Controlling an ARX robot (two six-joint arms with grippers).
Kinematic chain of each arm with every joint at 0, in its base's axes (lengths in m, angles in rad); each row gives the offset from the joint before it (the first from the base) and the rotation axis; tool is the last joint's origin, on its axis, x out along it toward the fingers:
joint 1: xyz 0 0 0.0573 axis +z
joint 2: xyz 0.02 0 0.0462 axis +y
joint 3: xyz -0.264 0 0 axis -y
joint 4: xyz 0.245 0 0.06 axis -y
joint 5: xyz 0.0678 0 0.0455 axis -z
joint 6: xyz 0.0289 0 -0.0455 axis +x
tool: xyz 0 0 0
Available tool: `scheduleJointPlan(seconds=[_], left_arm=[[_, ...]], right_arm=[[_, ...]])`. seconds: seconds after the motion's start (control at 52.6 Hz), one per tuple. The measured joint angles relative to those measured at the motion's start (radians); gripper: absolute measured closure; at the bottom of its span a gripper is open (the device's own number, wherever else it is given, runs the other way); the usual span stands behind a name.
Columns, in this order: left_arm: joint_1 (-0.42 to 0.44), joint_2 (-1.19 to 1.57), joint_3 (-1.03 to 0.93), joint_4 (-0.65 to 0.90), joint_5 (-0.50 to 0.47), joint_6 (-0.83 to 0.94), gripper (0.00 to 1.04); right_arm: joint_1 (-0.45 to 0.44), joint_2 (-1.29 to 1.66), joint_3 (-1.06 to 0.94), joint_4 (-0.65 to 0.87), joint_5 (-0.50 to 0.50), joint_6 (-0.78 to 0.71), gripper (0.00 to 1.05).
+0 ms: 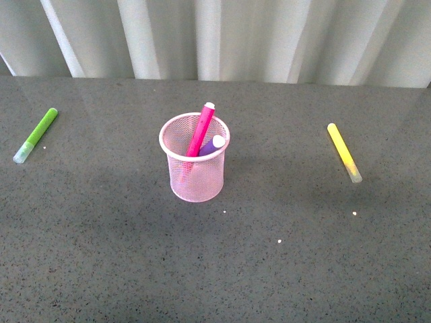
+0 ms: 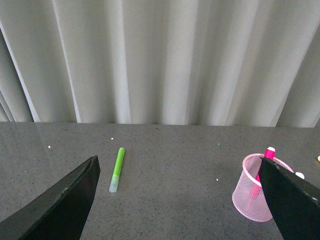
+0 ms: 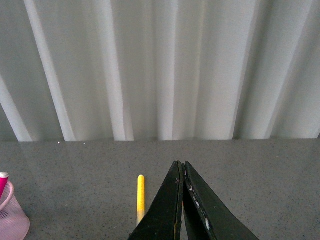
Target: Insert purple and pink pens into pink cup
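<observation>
The pink cup (image 1: 194, 168) stands upright in the middle of the grey table. The pink pen (image 1: 201, 129) leans inside it, its top well above the rim. The purple pen (image 1: 213, 144) is also inside, its end just above the rim. Neither arm shows in the front view. In the left wrist view the left gripper (image 2: 180, 175) is open and empty, with the cup (image 2: 251, 195) and pink pen (image 2: 267, 156) beside one finger. In the right wrist view the right gripper (image 3: 181, 165) is shut and empty, with the cup's edge (image 3: 11, 218) at the side.
A lime-green marker (image 1: 36, 135) lies on the table at far left, also in the left wrist view (image 2: 117, 169). A yellow marker (image 1: 344, 152) lies at right, also in the right wrist view (image 3: 140, 197). A pale curtain (image 1: 215, 37) hangs behind the table.
</observation>
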Motion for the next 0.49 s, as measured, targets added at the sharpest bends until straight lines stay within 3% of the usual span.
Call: scheduleJointPlan(seconds=[0.494], left_arm=[[0.000,0.000,0.000,0.000,0.000,0.000,0.07]], right_arm=[[0.000,-0.218,-0.001,-0.207,0.000,0.000,1.01]])
